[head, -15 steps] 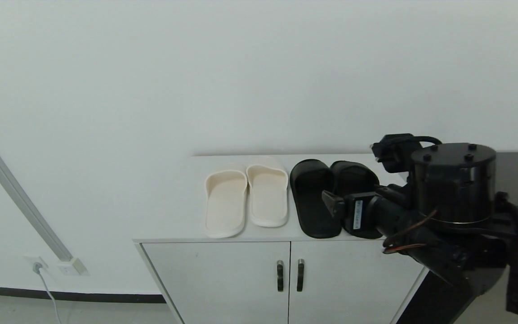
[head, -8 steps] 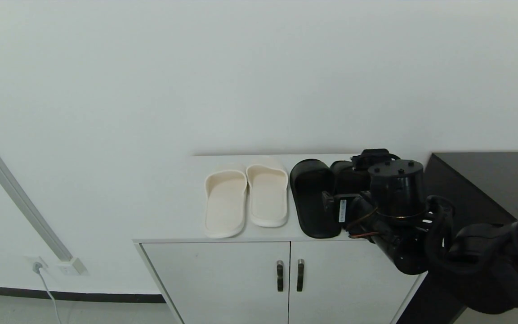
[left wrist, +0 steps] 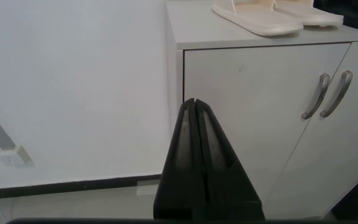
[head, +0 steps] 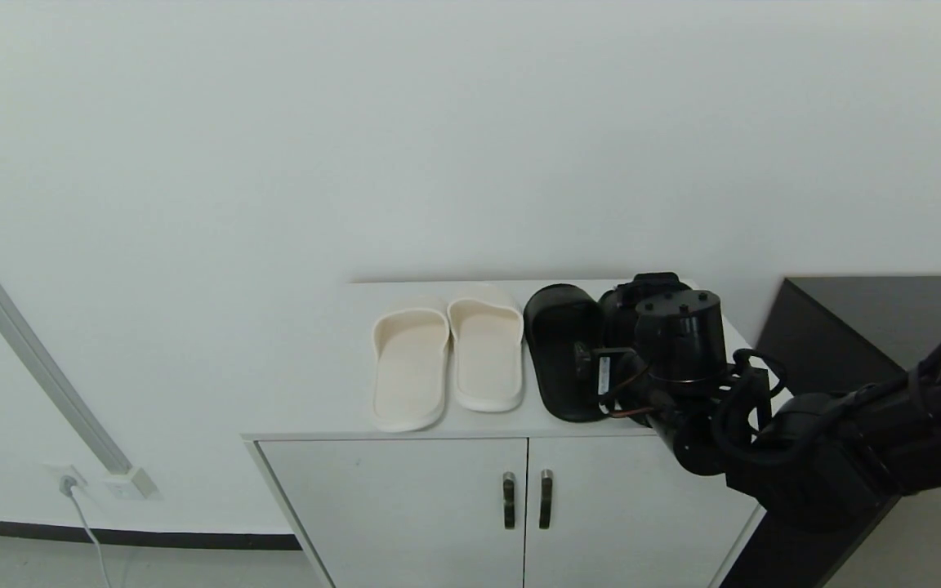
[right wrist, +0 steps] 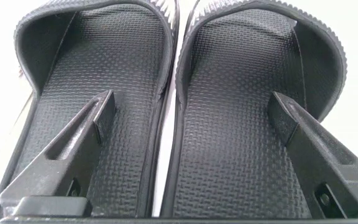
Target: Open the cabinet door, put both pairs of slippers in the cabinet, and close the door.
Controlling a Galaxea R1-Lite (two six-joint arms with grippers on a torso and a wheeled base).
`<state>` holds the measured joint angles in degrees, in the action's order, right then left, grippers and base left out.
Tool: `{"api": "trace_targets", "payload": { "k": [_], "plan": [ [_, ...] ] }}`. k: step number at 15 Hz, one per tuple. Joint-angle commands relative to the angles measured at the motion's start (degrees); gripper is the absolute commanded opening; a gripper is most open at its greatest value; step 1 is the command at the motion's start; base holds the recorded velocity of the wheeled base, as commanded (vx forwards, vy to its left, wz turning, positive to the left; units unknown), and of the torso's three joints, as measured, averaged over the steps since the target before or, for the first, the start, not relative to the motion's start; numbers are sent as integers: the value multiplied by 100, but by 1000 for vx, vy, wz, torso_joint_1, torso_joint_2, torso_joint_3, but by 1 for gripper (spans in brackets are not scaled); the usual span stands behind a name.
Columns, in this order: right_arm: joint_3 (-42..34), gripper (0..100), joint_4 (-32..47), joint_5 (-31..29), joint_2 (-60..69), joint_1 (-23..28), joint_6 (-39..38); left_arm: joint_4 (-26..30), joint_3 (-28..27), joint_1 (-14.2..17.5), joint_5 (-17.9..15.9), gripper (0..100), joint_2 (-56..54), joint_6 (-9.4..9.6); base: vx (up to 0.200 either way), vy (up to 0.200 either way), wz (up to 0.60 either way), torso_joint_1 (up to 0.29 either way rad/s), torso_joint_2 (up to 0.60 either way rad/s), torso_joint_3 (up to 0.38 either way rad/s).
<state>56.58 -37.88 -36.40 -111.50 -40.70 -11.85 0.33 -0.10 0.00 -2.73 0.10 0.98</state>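
A pair of black slippers [right wrist: 98, 81] lies side by side on top of the white cabinet [head: 315, 392], right of a pair of cream slippers [head: 446, 359]. In the head view the left black slipper [head: 556, 351] shows whole; my right arm's wrist [head: 675, 343] covers most of the other one. My right gripper [right wrist: 191, 99] is open just above the pair, one finger over each footbed and the two inner edges between them. Both cabinet doors [head: 405, 506] are shut, with their handles [head: 527, 499] at the middle. My left gripper [left wrist: 195, 106] is shut and empty, low in front of the left door [left wrist: 253, 112].
A black table [head: 887, 318] stands against the cabinet's right side. The wall rises right behind the slippers. A socket with a plugged cable [head: 70, 486] sits low on the wall to the left, below a slanting rail [head: 21, 343].
My right arm has moved forward and down onto the black slippers, its wrist now farther over the cabinet top. The left black slipper has shifted slightly toward the wall.
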Motion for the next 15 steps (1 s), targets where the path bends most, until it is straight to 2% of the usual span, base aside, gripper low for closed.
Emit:
{"api": "trace_targets", "payload": {
  "k": [1,15],
  "plan": [
    [108,100,8,1,-144,19,16,2,1,0,1,0,8,-1,0,0,0,0,0,0],
    [890,100,26,10,-531,238,218,2,1,0,9,0,8,-10,0,0,0,0,0,0]
  ]
}}
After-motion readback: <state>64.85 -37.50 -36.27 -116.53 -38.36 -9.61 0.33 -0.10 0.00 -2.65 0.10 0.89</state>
